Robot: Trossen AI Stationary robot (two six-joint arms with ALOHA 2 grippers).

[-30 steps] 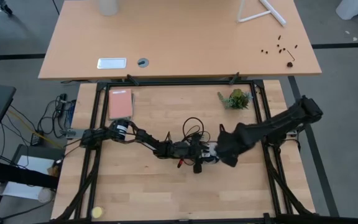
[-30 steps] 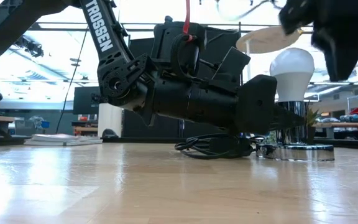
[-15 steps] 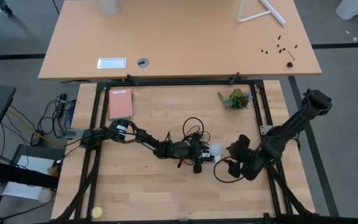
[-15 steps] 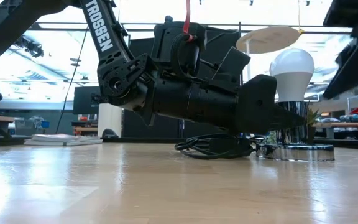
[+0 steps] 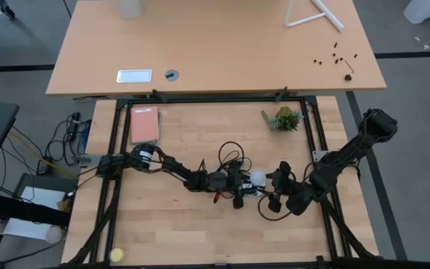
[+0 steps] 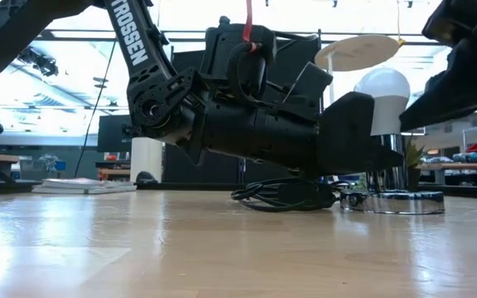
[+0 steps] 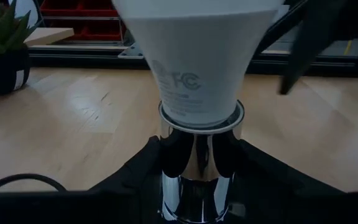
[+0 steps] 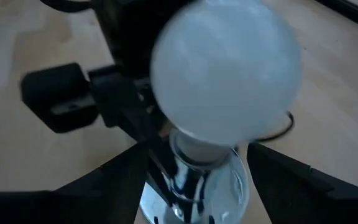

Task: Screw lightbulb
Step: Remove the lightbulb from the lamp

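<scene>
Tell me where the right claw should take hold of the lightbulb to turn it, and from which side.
Grip the lightbulb around its round white dome, coming from above. It stands upright in the chrome socket, whose stem the left claw already flanks, so the neck is crowded and only the dome is free. The right claw waits beside it.

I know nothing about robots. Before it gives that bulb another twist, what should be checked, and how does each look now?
1. Lightbulb upright in the socket: ok.
2. Left gripper steadying the socket's chrome stem, a finger on each side: ok.
3. Right gripper open, its fingers apart on either side of the bulb, not gripping it: ok for closing in.
4. Bulb screwed fully home: cannot tell.
5. Black cord lying behind the socket, away from the right gripper: ok.
</scene>
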